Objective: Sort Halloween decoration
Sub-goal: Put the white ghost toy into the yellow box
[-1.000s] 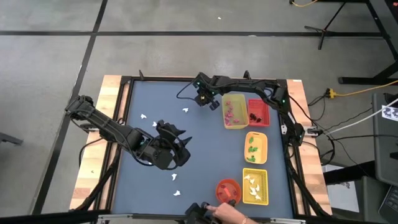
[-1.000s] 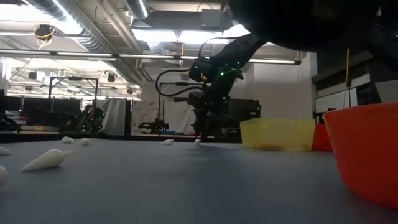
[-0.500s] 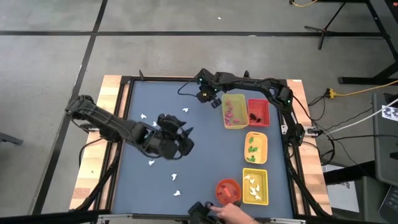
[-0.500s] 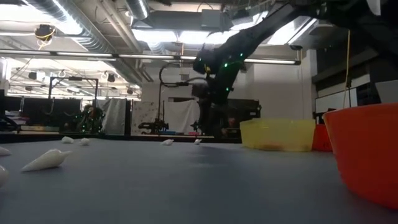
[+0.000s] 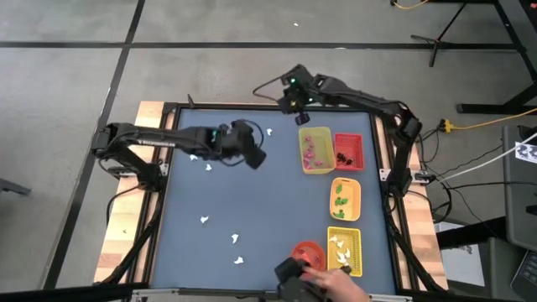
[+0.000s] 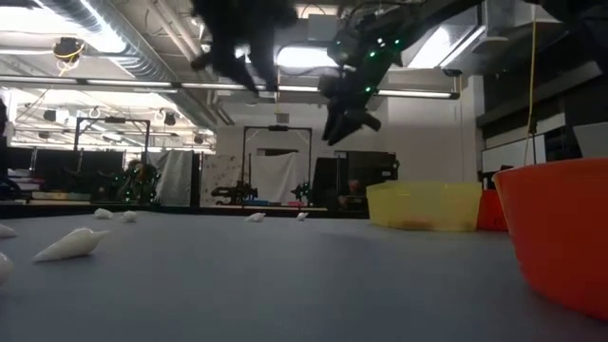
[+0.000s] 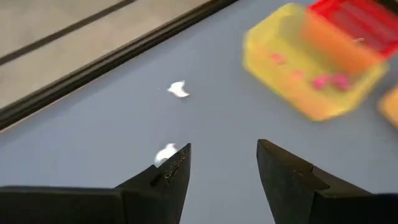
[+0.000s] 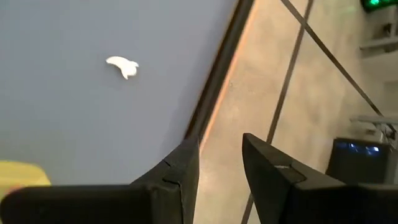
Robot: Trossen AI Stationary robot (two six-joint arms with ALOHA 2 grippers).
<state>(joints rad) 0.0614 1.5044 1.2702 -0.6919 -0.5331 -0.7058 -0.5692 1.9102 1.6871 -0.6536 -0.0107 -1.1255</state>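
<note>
The Halloween decoration, many tiny white ghost-like shapes with pink, green and dark bits, is partly sorted and partly loose; white ghost pieces [image 5: 204, 221] lie in the lower left of the high view on the blue-grey bench [image 5: 268, 218], others sit left of centre near the top, and one white piece [image 5: 270, 132] lies just left of the trays. A second ago the left tool [image 5: 256, 157] was well above the centre-left of the bench; it has since swung across towards the top centre, and we see it with its fingers spread and nothing between them; in its wrist view two white pieces [image 7: 178, 90] lie ahead of it. The right tool [image 5: 299, 107] has lifted from the bench surface to the top edge, above the trays; its fingers stand a little apart and we see nothing pinched. We judge the left arm is lining up on the white pieces near the top.

At the right of the high view stand the yellow plastic tray with pink bits [image 5: 316, 149], the red tray with dark bits [image 5: 348, 151], the orange tray with green bits [image 5: 345, 198] and the lower yellow tray with white ghosts [image 5: 344, 251]; the round red-orange bowl [image 5: 307, 255] sits at the bottom, with a person's hand [image 5: 331, 281] touching or just beside it. The trays stand clear of the nearest loose piece.
</note>
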